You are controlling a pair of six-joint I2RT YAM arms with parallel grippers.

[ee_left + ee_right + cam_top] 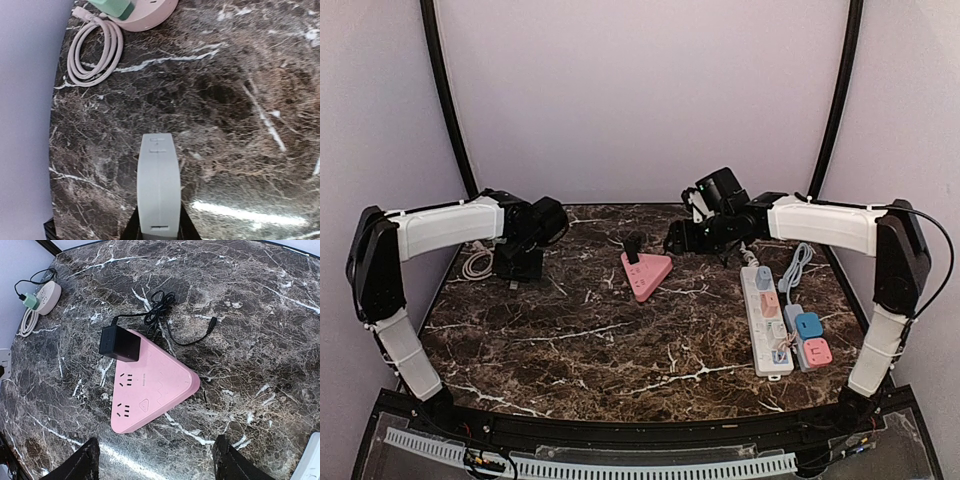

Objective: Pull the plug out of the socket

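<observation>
Approach step: our right pincer (157,445) hovers spread wide to the right of the black plug (120,345), which is seated in the pink socket (160,385) on the counter (250,300). Our left pincer (158,145) is together. Next we descend, clamp the plug and pull.

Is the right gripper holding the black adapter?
No, the right gripper hangs open, apart from the black adapter on the pink socket.

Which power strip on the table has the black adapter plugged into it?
The pink triangular strip mid-table, black adapter at one corner. The long white strip holds blue and pink plugs; the round white one holds a green plug.
</observation>
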